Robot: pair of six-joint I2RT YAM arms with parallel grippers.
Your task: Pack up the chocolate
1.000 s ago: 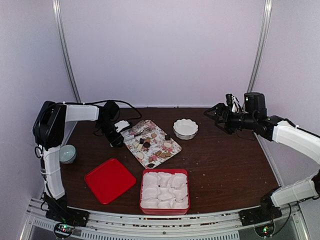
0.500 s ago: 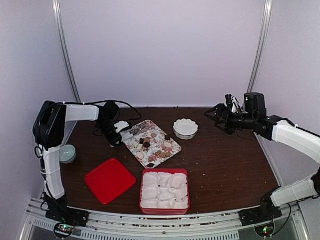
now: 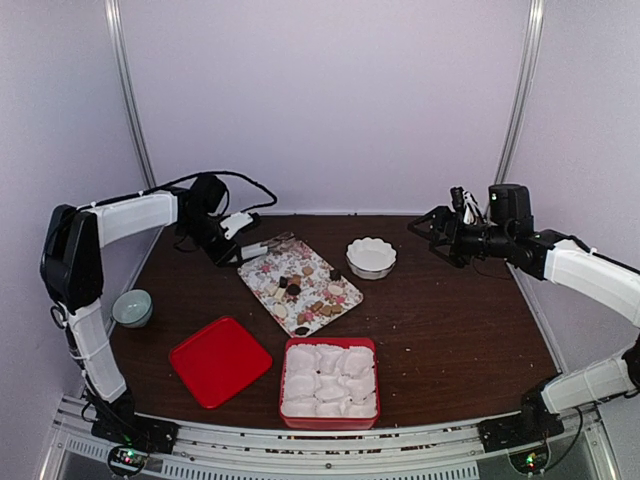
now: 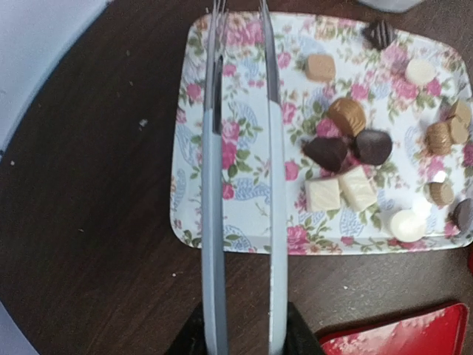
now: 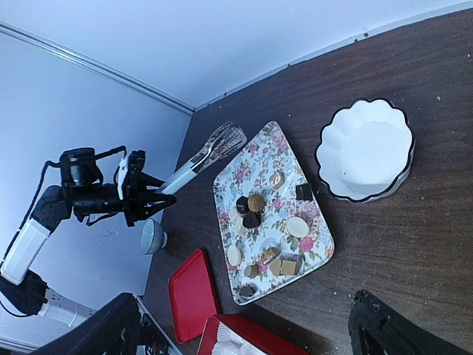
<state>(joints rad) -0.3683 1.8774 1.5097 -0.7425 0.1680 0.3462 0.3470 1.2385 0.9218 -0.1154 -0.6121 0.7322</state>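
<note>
The chocolate, many small dark brown, tan and pale pieces, is spread over the right half of the flower-printed rectangular tray in the left wrist view. None is seen in the white crinkled paper cups of the red square box, lower centre of the top view.

The long pale grey tongs are clamped by the left gripper. Their 2 arms are apart over the tray's bare left part, with nothing between them.

Lifting the tongs to pass them to the right gripper is judged to be in hand. To pick a piece, the tips would then need to be set astride 1 piece and squeezed.

The right gripper is held at the right of the top view with its fingers spread and empty, beyond the white scalloped bowl.

No brand or writing can be read.
</note>
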